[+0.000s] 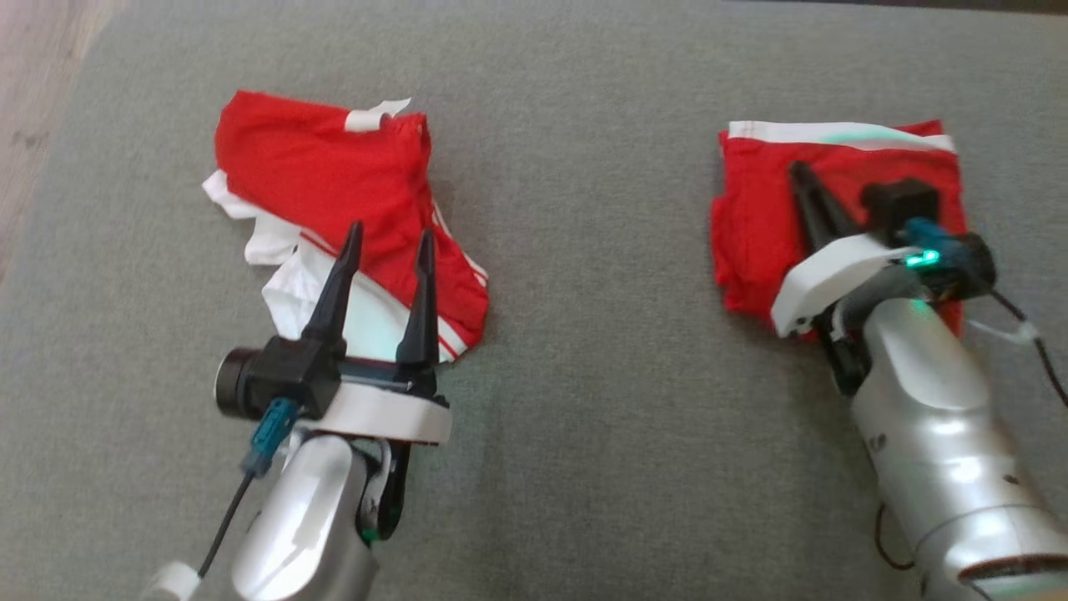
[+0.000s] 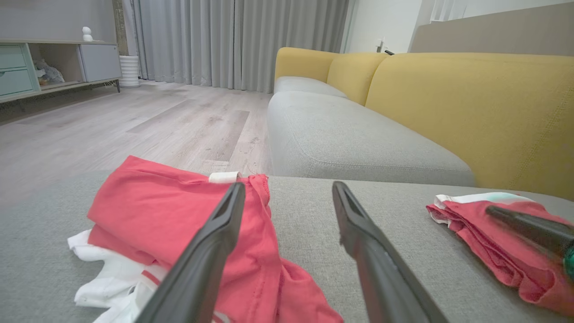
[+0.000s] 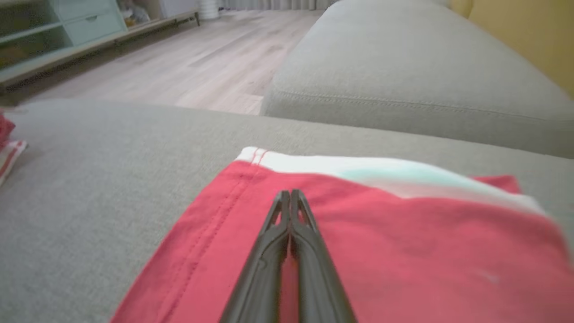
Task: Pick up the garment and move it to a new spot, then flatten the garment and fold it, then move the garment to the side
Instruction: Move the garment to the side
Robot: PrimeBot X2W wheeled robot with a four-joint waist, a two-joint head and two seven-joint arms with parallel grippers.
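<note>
Matt woven grey cushion (image 1: 584, 417); soft red cloth garment (image 1: 334, 184).

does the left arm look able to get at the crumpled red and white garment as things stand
Probably yes. The left claw is open, its tips over the crumpled garment with nothing between them. The right claw is away at the folded garment.

a crumpled garment (image 1: 334, 179), red with white trim, lies on the left part of the grey cushion (image 1: 584, 401), its red cloth bunched over loose white folds (a small white tab sticks up at its far edge). well apart on the right lies a folded garment (image 1: 755, 225), a flat squarish red packet with a white band along its far edge.
</note>
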